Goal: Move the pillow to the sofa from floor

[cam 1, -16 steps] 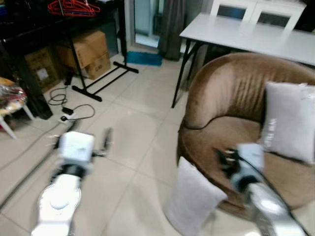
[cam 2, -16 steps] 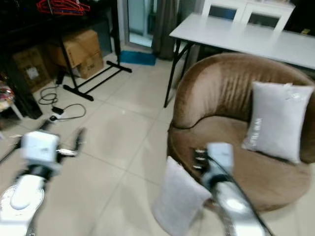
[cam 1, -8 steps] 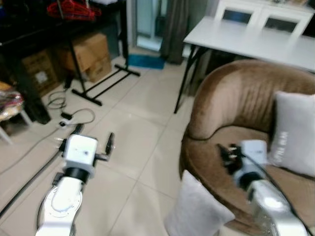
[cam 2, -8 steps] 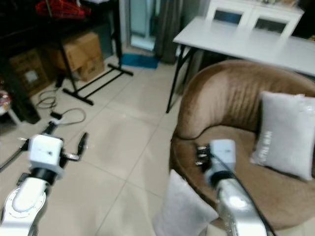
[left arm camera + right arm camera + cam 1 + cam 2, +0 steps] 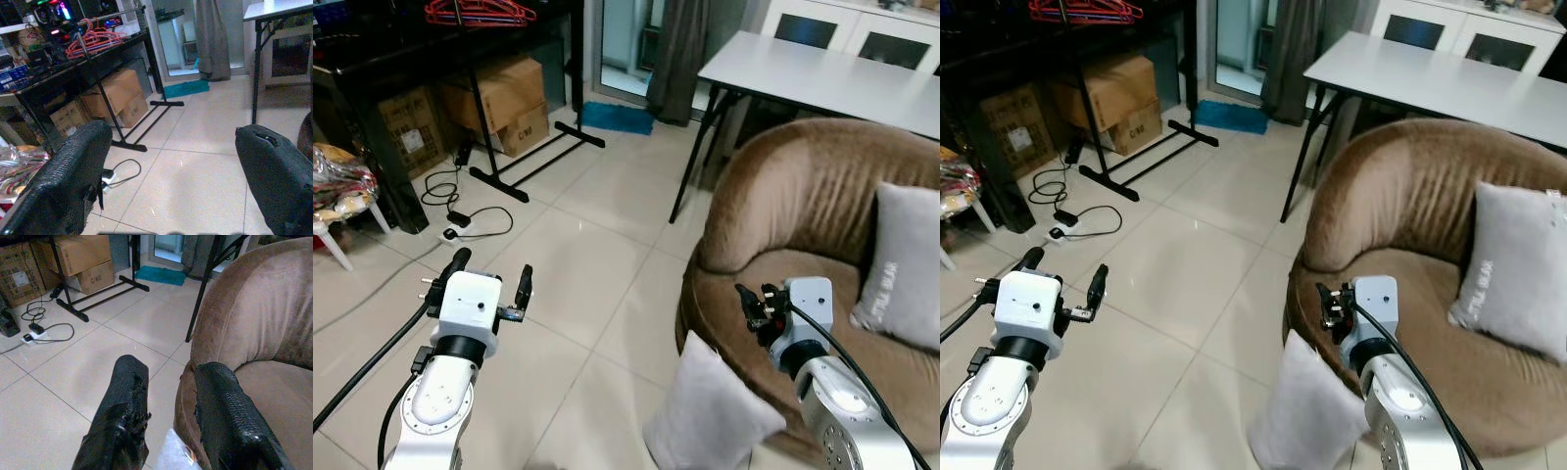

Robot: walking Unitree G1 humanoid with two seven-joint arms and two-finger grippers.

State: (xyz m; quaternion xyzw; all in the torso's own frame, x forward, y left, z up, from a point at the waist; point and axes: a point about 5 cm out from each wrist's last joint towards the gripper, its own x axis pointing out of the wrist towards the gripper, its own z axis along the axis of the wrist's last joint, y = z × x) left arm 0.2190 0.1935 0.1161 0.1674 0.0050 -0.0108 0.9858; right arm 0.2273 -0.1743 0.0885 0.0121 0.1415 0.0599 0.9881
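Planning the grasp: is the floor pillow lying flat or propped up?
Propped up. The floor pillow stands on edge on the tiles, leaning against the front of the brown sofa, below the right gripper.

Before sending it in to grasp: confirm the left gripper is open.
Yes. The left gripper has its two black fingers spread wide apart over bare floor, holding nothing.
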